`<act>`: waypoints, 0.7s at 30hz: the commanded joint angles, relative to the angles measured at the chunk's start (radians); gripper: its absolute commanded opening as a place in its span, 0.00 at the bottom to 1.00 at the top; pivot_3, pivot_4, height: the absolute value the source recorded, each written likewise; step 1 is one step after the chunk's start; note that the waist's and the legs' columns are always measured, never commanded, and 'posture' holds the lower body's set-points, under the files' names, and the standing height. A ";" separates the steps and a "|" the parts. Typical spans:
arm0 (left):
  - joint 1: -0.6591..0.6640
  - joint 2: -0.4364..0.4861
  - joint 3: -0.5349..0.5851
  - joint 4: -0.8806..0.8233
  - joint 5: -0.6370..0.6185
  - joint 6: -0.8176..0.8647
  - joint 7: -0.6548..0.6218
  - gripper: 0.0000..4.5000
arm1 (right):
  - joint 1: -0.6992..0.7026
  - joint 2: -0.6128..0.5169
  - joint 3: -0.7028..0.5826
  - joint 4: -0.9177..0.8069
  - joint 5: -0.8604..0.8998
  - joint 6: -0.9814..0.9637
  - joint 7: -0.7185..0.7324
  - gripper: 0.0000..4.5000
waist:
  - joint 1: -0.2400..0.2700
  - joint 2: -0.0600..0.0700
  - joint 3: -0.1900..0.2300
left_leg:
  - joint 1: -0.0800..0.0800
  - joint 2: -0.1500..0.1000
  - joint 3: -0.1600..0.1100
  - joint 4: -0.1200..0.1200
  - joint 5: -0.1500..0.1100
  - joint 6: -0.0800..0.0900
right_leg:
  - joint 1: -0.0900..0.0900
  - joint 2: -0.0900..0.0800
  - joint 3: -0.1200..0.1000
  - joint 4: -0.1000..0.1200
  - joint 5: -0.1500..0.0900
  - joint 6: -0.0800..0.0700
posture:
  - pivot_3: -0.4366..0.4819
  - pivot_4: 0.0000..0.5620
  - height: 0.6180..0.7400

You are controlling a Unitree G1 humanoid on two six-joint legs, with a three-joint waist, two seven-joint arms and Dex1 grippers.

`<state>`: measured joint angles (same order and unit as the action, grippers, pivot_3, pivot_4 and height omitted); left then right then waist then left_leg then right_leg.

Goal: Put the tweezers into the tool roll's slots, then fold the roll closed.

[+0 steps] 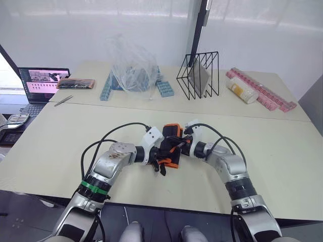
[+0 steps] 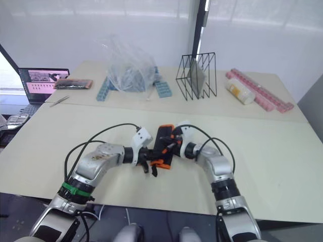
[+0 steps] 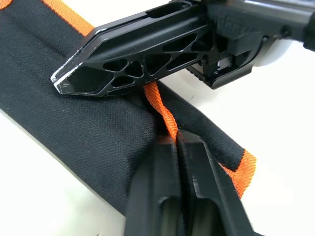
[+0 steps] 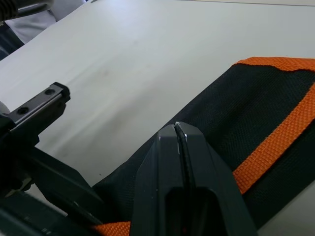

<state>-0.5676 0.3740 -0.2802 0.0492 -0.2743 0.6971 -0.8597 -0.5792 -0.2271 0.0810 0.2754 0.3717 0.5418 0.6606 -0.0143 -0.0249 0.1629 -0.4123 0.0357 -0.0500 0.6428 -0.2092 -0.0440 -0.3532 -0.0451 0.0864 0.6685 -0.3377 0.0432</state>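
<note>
The tool roll (image 1: 172, 145) lies folded shut near the middle of the front table, black outside with orange edging. My left gripper (image 3: 177, 142) meets it from the left, shut on the roll's orange strap (image 3: 165, 110) at the roll's edge. From the right, my right gripper (image 4: 175, 127) is shut, its tips resting on the roll's black fabric (image 4: 256, 113) beside an orange band. The two grippers (image 1: 162, 160) (image 1: 178, 145) nearly touch over the roll. The slots are hidden.
A laptop stands beyond the back table's left edge; on the back table stand an orange-edged packet (image 1: 75, 83), a silver tweezer (image 1: 63, 100), a crumpled plastic bag (image 1: 132, 65), blue blocks (image 1: 164, 88), a black wire rack (image 1: 198, 75), a white bottle (image 1: 241, 91) and pink trays (image 1: 262, 93).
</note>
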 commanded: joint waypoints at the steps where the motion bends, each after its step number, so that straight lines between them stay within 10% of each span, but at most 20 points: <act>1: 0.012 0.023 0.018 -0.027 -0.014 -0.001 -0.026 0.41 | 0.034 -0.023 0.005 0.035 -0.043 0.021 -0.022 0.00 | -0.001 0.000 0.000 | 0.000 0.000 0.000 0.000 0.000 0.000 | 0.000 0.000 0.000 0.000 0.000 0.000 | 0.48 0.27 0.71; 7: 0.006 0.069 0.071 -0.056 -0.059 -0.023 -0.076 0.84 | 0.039 -0.025 0.015 0.037 -0.057 0.022 -0.022 0.00 | -0.007 0.000 0.000 | 0.000 0.000 0.000 0.000 0.001 -0.001 | -0.001 0.000 0.000 0.002 0.000 0.000 | 0.48 0.27 0.71; 12: -0.019 0.095 0.136 -0.024 -0.105 -0.044 -0.124 0.84 | 0.045 -0.025 0.019 0.033 -0.060 0.027 -0.021 0.00 | -0.007 0.000 0.000 | 0.000 0.000 0.000 0.000 0.001 -0.001 | -0.001 0.000 0.000 0.003 0.000 0.000 | 0.48 0.27 0.71; 21: -0.044 0.046 0.104 0.036 -0.090 -0.156 -0.206 0.19 | 0.048 -0.027 0.026 0.026 -0.059 0.035 -0.020 0.00 | -0.005 0.000 0.000 | 0.000 0.000 0.000 0.000 0.001 -0.001 | -0.002 0.000 0.000 0.003 0.000 0.000 | 0.48 0.27 0.71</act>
<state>-0.5886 0.4252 -0.1694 0.0919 -0.3568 0.5706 -1.0461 -0.5648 -0.2396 0.0911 0.2639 0.3549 0.5420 0.6600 -0.0193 -0.0245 0.1632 -0.4125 0.0357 -0.0503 0.6428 -0.2078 -0.0449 -0.3548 -0.0448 0.0862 0.6720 -0.3377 0.0431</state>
